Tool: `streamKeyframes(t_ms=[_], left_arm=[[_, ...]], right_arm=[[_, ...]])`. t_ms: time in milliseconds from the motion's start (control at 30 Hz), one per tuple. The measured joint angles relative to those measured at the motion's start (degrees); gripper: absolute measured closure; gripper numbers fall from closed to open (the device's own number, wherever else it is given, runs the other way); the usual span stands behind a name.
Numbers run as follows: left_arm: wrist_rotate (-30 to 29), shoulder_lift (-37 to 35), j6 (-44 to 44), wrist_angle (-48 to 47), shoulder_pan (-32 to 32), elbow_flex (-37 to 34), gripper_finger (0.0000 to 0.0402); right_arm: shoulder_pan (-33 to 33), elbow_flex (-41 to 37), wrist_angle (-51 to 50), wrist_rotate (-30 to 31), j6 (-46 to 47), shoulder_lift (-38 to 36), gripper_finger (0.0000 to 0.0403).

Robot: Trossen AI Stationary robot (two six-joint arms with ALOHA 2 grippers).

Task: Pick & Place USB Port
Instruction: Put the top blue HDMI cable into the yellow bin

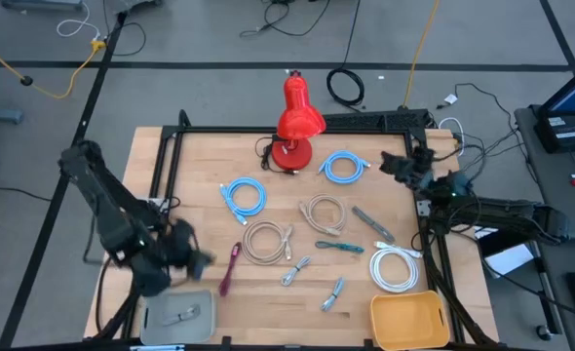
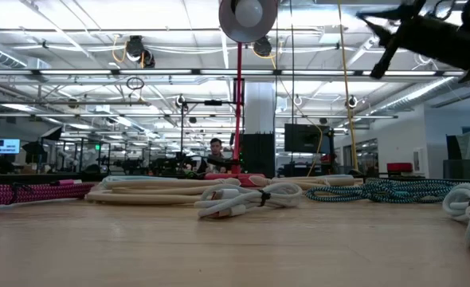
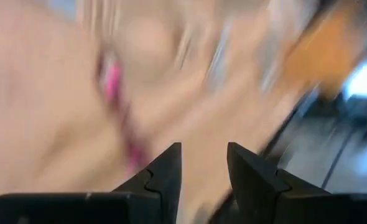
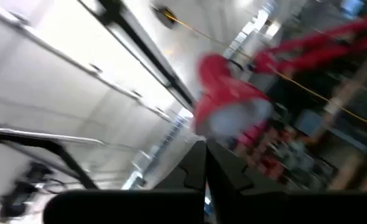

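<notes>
Left gripper [image 1: 202,257] empty above grey tray [image 1: 176,316], front-left table corner

Fingers parted after release, I judge; next, reach another cable. Right gripper [image 1: 390,164] clenched, moving.

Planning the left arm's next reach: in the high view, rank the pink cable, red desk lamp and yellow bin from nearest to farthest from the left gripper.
From the left gripper, near the table's front left:
1. Pink braided cable, just beside it.
2. Red desk lamp, at the table's back middle.
3. Yellow plastic bin, front right corner.
</notes>
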Motion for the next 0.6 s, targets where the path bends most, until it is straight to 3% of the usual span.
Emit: streamKeyframes(t_ms=[100,200,333,500,600], left_arm=[[-15.58,-2.73,1.55,0.00,2.75,0.00,0.0270],[-21.49,-3.80,3.80,0.02,6.98,0.00,0.0270],[-19.89,-3.36,8.68,0.63,13.29,0.00,0.0270],[-10.52,-2.09,17.52,3.50,20.23,0.00,0.0270],[-5.23,-1.38,21.95,5.53,23.02,-0.01,0.0270]], right_arm=[[0.00,0.04,8.10,4.37,-0.86,-0.01,0.0390],[-0.04,2.20,10.56,4.69,-5.31,-0.07,0.0382],[0.00,10.36,-0.82,-5.47,-12.69,-0.02,0.0365],[0.00,27.01,-35.04,-20.51,-27.86,0.94,0.0305],[0.02,36.32,-57.54,-25.84,-37.84,2.56,0.0261]])
